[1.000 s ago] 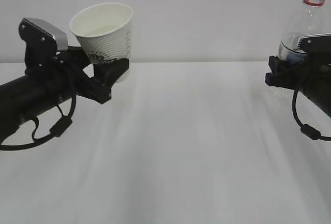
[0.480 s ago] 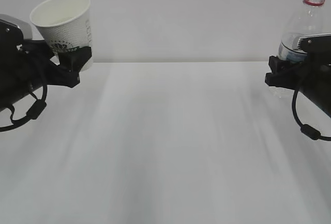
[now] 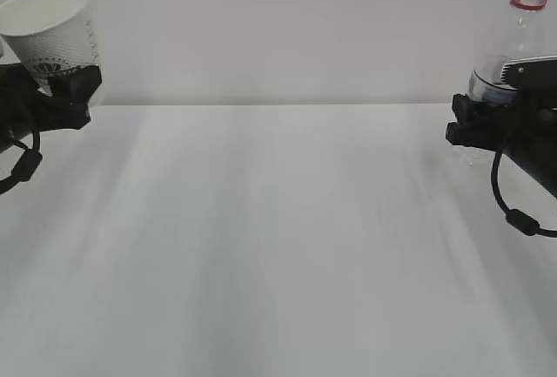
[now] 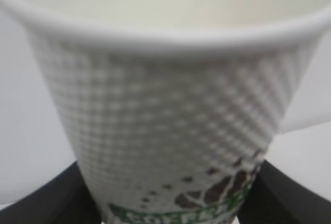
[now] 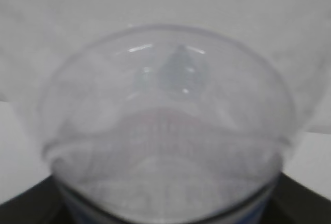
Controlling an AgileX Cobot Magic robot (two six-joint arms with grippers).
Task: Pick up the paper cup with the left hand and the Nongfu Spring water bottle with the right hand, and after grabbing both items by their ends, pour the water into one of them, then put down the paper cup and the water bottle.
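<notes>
The paper cup [image 3: 54, 30] was held at the far left edge of the exterior view, raised above the white table [image 3: 278, 246], mouth up and tilted a bit to the left. It was clamped at its lower end by the left hand [image 3: 54, 98], black fingers [image 3: 74, 90] pressed on both sides just under the green logo. In the left wrist view the cup [image 4: 165, 105] filled the pic, dotted print and green lettering seen, dark fingers [image 4: 289, 195] at both bottom corners; inside not clear enough to judge for water.

The Nongfu Spring water bottle [image 3: 513, 42] was kept upright at the far right, red neck ring on top, no cap. The right hand [image 3: 483, 120] was clamped round its body, approx. at label height; lower part hidden behind gripper. Right wrist view: clear bottle shoulder [image 5: 165, 131] seen close, blurred, w/ black fingers [image 5: 305, 203] at the lower corners.
</notes>
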